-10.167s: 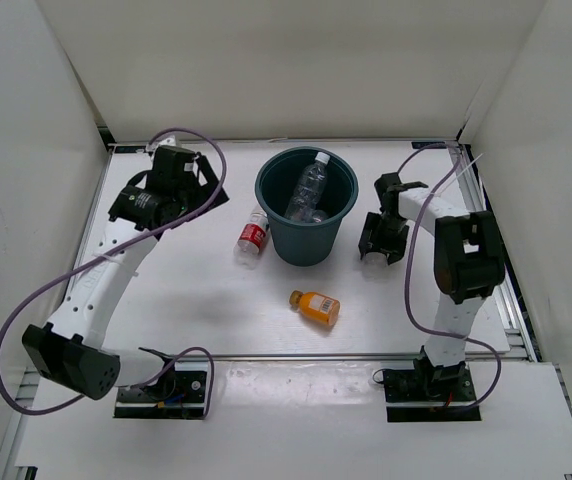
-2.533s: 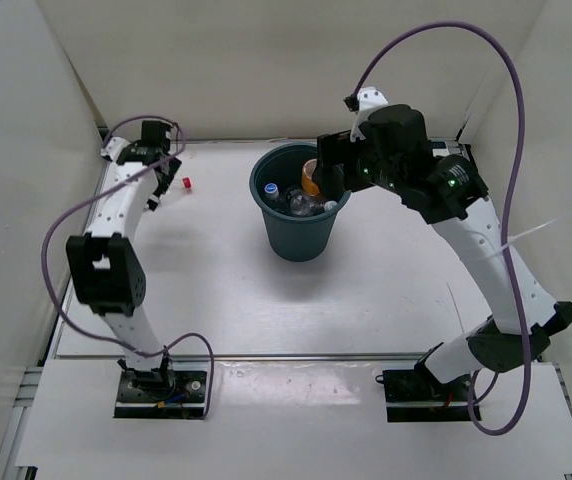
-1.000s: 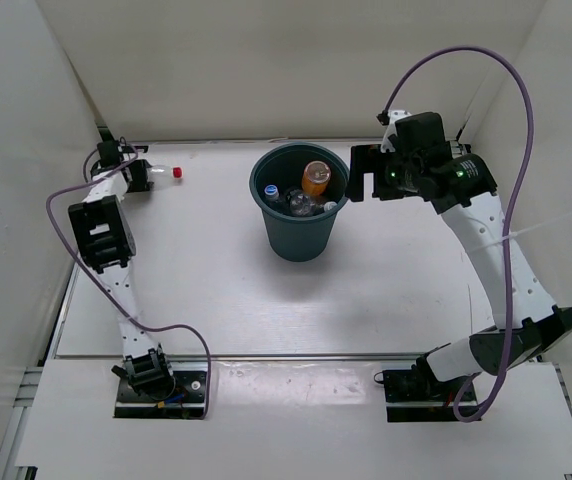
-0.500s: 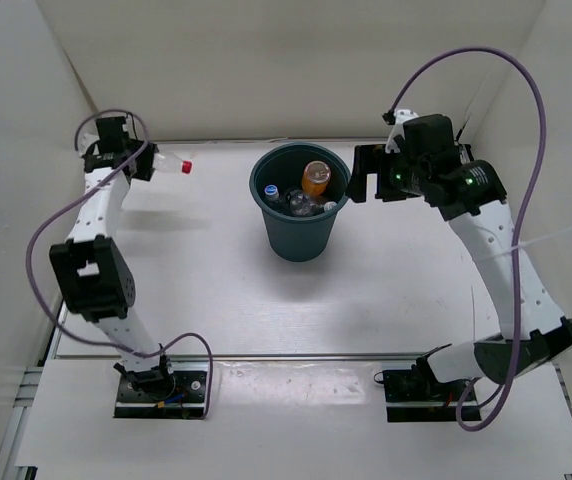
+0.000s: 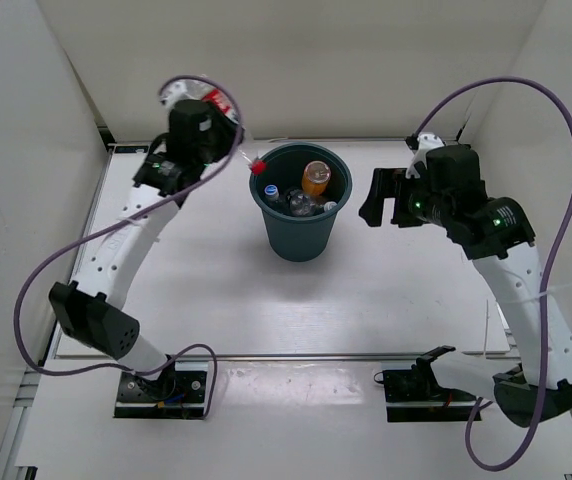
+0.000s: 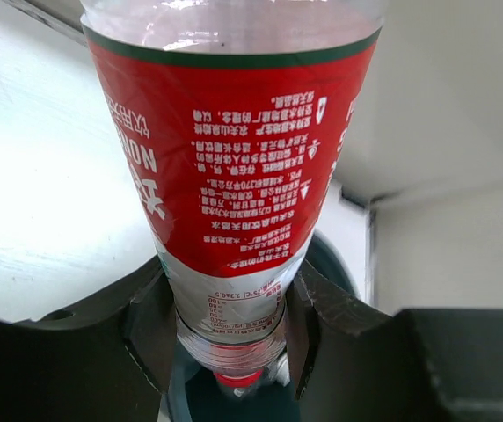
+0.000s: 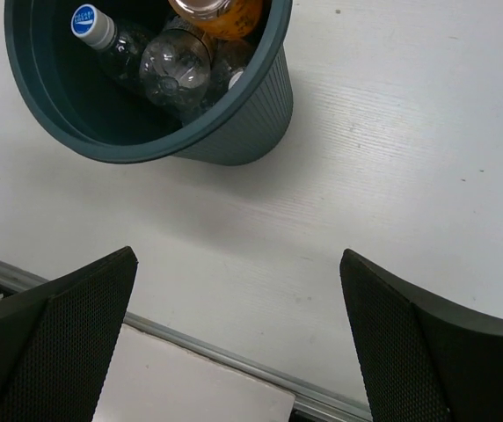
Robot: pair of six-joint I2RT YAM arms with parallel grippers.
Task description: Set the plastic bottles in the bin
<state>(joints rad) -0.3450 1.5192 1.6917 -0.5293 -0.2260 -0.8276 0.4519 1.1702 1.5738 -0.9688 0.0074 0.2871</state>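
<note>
The red-labelled bottle (image 6: 234, 176) hangs cap-down over the far-left rim of the bin (image 5: 301, 240). The left gripper (image 6: 231, 330) pinches it at the tapered shoulder below the label, its 2 fingers pressing either side. It looks empty, so it is probably light, thin-walled and slick; the stiffer shoulder is a safer hold than the crushable belly. In the bin lie the orange bottle (image 5: 315, 178), a blue-capped one (image 7: 85, 19) and clear ones. The right gripper (image 7: 236, 255), spread wide and empty, hovers right of the bin. The white table (image 5: 216, 290) looks smooth, with white panels on 3 sides.
</note>
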